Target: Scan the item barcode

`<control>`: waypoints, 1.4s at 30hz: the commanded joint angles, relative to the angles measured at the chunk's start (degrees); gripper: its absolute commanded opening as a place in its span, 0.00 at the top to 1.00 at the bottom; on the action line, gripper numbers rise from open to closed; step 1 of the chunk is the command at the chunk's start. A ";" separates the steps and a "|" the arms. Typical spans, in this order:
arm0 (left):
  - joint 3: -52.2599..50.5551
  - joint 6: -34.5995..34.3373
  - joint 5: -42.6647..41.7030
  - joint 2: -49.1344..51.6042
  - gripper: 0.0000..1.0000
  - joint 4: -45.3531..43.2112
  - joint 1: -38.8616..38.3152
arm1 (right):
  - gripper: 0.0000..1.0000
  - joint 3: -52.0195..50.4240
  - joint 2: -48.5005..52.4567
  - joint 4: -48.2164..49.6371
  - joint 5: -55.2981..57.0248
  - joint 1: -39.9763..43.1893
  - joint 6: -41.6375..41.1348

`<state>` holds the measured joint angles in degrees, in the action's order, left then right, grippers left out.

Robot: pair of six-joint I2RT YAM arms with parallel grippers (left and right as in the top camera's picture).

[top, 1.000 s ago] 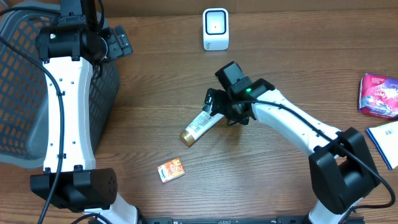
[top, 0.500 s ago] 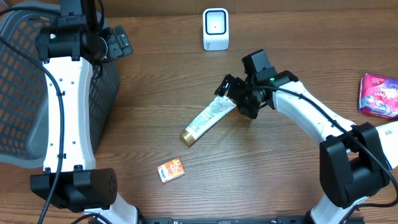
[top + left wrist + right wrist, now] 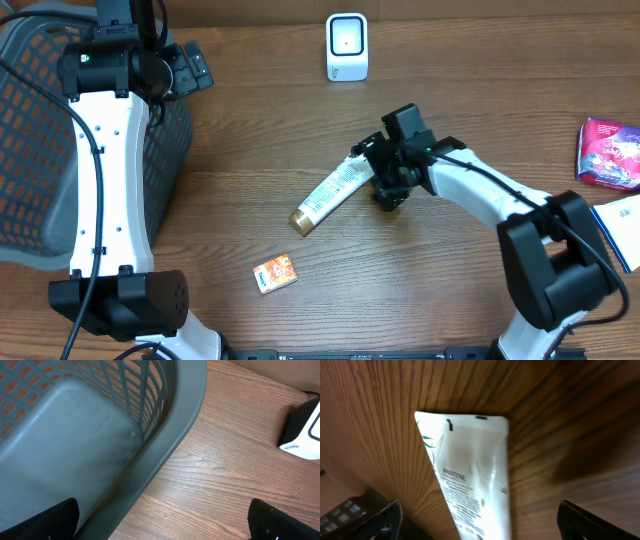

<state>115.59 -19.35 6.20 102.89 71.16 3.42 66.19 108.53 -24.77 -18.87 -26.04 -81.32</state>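
overhead: the right gripper (image 3: 378,172) is settling back at the crimped end of the white tube (image 3: 335,192) near the frame's centre. half a second ago it was swinging up and to the right, off the tube, and a second ago it was covering the tube's upper half. the tube is lying where it was, flat on the wooden table (image 3: 250,130). its gold cap is pointing to the lower left, well below the white scanner (image 3: 347,47) at top centre. so the arm is re-lining its approach rather than carrying anything, and i am judging the scan not yet begun. the left gripper (image 3: 190,68) is hanging unmoved at upper left, beside the grey basket (image 3: 40,120).

left wrist: this view is showing what the overhead cannot. the left fingers are standing wide apart in the lower corners, gripping nothing, over the basket rim and bare wood. the scanner is peeking in at the right edge.

right wrist: the right fingers are also standing spread in the lower corners. the tube is running up between them to its crimped end at upper centre, and it is not being pinched. its brand print is facing the camera, and i am making out no barcode on this face.
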 commanded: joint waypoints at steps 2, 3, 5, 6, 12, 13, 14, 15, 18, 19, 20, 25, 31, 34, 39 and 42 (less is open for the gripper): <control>-0.04 0.07 -0.26 0.66 0.00 0.22 -0.07 | 0.02 -0.63 5.70 3.43 1.22 -2.69 -4.35; -0.04 0.04 -0.26 0.66 0.00 0.22 -0.07 | 0.03 -0.63 6.71 3.52 1.25 -3.10 -4.61; -0.04 0.07 -0.26 0.66 0.00 0.20 -0.07 | 0.04 -0.63 8.57 3.50 1.75 -3.54 -4.68; -0.04 0.04 -0.26 0.66 0.00 0.22 -0.07 | 0.05 -0.63 9.51 3.58 1.81 -3.63 -4.70; -0.04 0.04 -0.24 0.66 0.00 0.22 -0.07 | 0.33 -0.81 12.04 2.89 4.72 -3.91 -1.68; -0.04 0.04 -0.26 0.66 0.00 0.20 -0.07 | 0.39 -1.03 12.04 2.78 5.40 -3.91 -1.14; -0.04 0.04 -0.26 0.66 0.00 0.20 -0.07 | 0.43 -1.11 12.04 2.58 6.16 -3.89 -0.35; -0.04 0.04 -0.24 0.66 0.00 0.20 -0.07 | 0.47 -1.11 12.04 2.38 6.86 -3.89 0.57; -0.04 0.04 -0.24 0.66 0.00 0.20 -0.07 | 0.66 -1.29 12.04 1.79 9.05 -3.91 3.56; -0.04 0.04 -0.26 0.66 0.00 0.20 -0.07 | 0.69 -1.29 12.04 1.77 9.22 -3.89 4.37; -0.04 0.04 -0.26 0.66 0.00 0.22 -0.07 | 0.74 -1.29 12.04 1.81 9.38 -3.89 5.35; -0.04 0.04 -0.26 0.66 0.00 0.20 -0.07 | 0.96 -1.27 12.04 2.23 10.25 -3.89 8.61; -0.04 0.04 -0.26 0.66 0.00 0.20 -0.07 | 0.96 -1.22 11.56 2.36 10.19 -3.89 10.95; -0.04 0.04 -0.26 0.66 0.00 0.20 -0.07 | 0.96 -1.18 10.16 3.72 9.86 -3.89 15.56; -0.04 0.04 -0.26 0.66 0.00 0.20 -0.07 | 0.96 -1.14 4.63 4.17 9.16 -3.74 21.77; -0.04 0.04 -0.26 0.66 0.00 0.22 -0.07 | 0.96 -1.14 -0.02 3.43 4.15 -2.69 27.15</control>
<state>115.59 -19.35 6.20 102.89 71.18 3.42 67.13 111.46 -19.73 -16.47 -29.98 -61.19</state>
